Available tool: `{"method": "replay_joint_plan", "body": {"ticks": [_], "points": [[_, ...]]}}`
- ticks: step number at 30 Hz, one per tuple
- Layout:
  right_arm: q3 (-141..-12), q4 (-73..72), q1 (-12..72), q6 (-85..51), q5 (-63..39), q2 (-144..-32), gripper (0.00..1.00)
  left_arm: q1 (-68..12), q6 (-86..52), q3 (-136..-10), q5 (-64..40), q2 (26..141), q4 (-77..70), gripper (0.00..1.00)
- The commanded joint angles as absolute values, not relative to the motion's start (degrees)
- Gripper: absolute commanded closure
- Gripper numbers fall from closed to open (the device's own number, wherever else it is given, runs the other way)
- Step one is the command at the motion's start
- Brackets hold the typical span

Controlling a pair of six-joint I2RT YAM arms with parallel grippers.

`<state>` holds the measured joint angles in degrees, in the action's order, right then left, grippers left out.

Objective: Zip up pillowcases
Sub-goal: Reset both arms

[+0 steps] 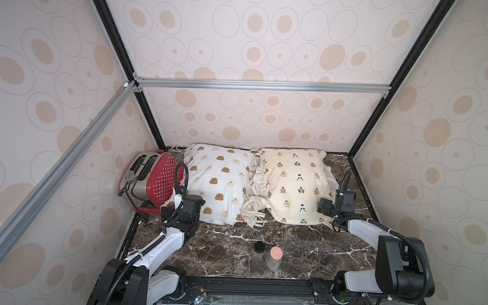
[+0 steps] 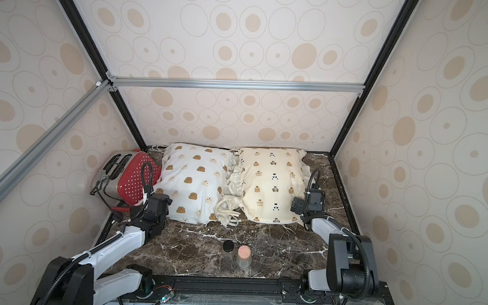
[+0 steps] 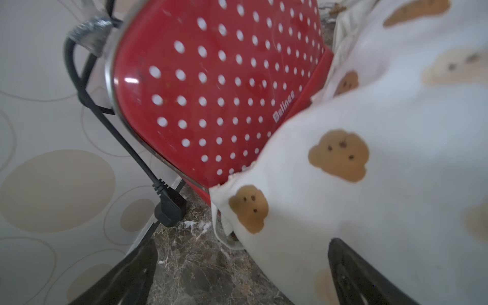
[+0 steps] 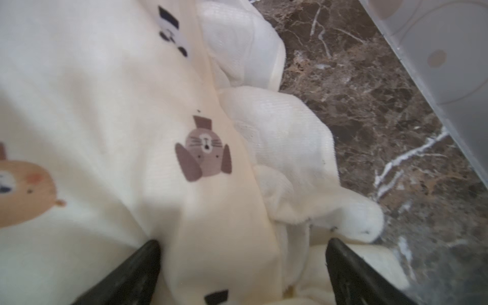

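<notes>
I am looking down on 2 stuffed pillowcases lying side by side at the back of a marble table (image 1: 303, 253). I judge each one's long axis to run from me toward the rear wall. The white pillowcase (image 1: 219, 183), printed with brown bear heads, is on the left and touches a red toaster (image 1: 155, 180). The cream-yellow pillowcase (image 1: 294, 185) is on the right. Ruffles and ties are bunched between the 2.

The left gripper (image 3: 241, 250) sits at the white case's near-left corner, beside the toaster. Its fingers are spread wide, one over bare table and one over cloth, pinching nothing. A stitched edge runs from that corner along the toaster side. It may be the zip line, but I see no slider.

The right gripper (image 4: 243, 244), also spread wide, straddles the seam where print meets ruffle (image 4: 285, 148) at the cream case's near-right corner. Cloth lies between its fingers, unpinched. Each arm is nearest its own case.

Well clear of both, near front centre, stand a black-lidded jar (image 1: 259, 250) and a pink-topped jar (image 1: 275, 256). I cannot tell their contents.
</notes>
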<state>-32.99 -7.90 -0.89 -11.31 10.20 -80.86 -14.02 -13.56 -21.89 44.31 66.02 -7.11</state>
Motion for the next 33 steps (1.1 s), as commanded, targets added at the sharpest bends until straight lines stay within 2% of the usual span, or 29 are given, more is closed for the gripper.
{"method": "replay_joint_plan", "body": {"ticks": [1, 7, 10, 13, 14, 17, 33], "points": [[-32.83, -20.56, 1.13, -5.58, 9.45, -82.45, 0.01, -13.49, -2.01, -21.46, 40.69, 70.82, -30.53, 0.01], [-29.66, -34.18, 1.27, -0.76, 3.63, -86.45, 0.01, -11.67, 6.53, -22.28, 33.45, 80.99, -46.72, 0.01], [-26.86, -39.03, 1.59, 0.63, 1.45, -86.57, 0.01, -7.21, 3.51, -20.66, 22.23, 82.98, -51.31, 0.01], [-25.34, -43.76, 1.61, 0.52, 1.98, -88.01, 0.01, -2.64, 0.18, -19.58, 15.7, 87.56, -56.57, 0.01], [-25.53, -42.97, 1.64, 0.53, 1.93, -87.73, 0.01, -2.38, 0.67, -20.58, 14.94, 89.58, -58.18, 0.01], [-25.34, -43.01, 1.61, 0.61, 2.02, -87.57, 0.0, -0.56, -2.87, -24.28, 15.75, 88.51, -48.6, 0.01], [-25.66, -42.27, 1.61, 0.52, 2.02, -87.41, 0.0, 0.0, -3.21, -23.99, 15.21, 88.34, -49.01, 0.01]]}}
